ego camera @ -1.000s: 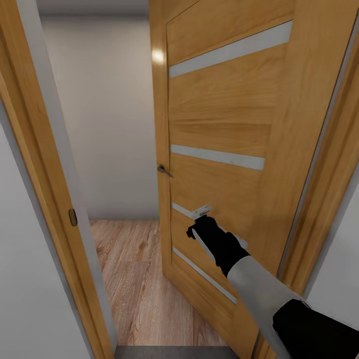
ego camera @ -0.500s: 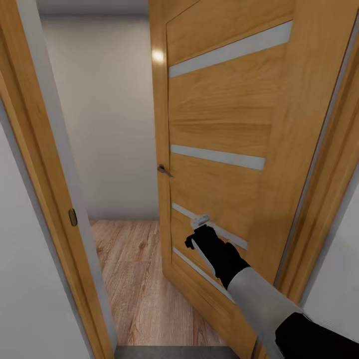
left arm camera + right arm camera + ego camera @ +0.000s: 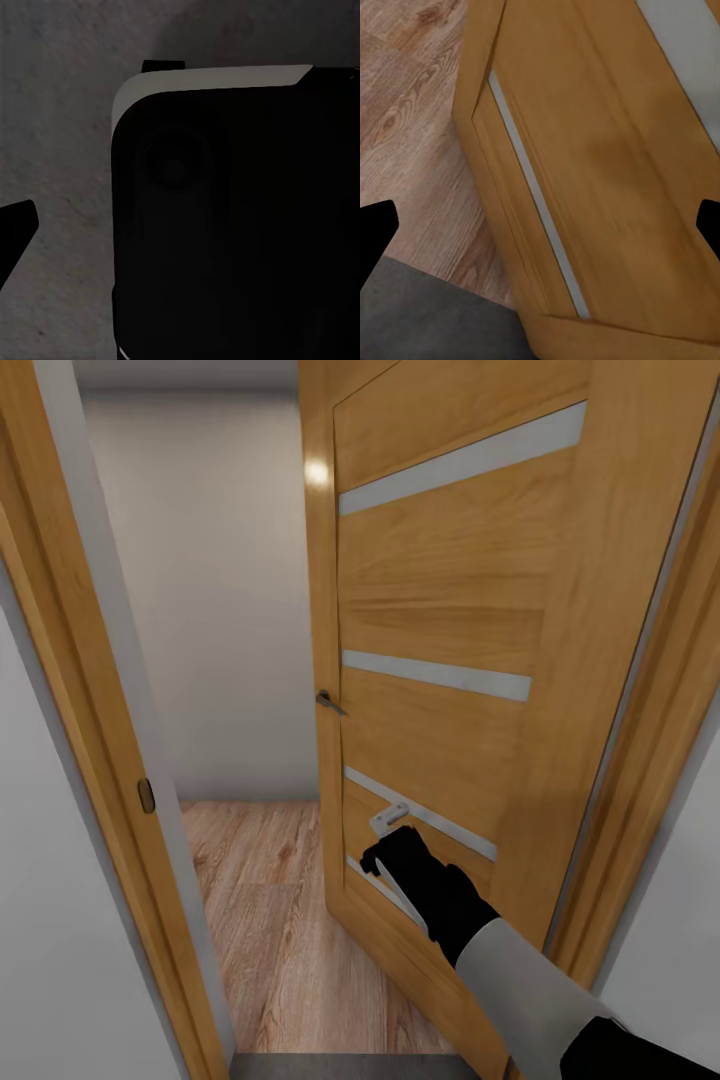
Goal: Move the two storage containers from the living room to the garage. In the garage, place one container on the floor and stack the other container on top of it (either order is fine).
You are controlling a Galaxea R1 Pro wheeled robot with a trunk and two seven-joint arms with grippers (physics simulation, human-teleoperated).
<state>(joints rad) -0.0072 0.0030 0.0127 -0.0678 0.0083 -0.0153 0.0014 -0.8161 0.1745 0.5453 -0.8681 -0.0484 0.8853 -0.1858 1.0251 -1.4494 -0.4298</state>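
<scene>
One arm at the door, no containers in frame.
Right gripper (image 3: 385, 822) is in front of the lower part of the orange striped door (image 3: 440, 620), near its third pale stripe; fingers spread wide apart in the right wrist view, nothing between them. Door is ajar, handle (image 3: 328, 703) on its free edge, wood-plank floor (image 3: 270, 920) beyond. Left gripper: only one dark fingertip (image 3: 15, 232) over dark grey floor (image 3: 60, 112), so can't tell its state.
</scene>
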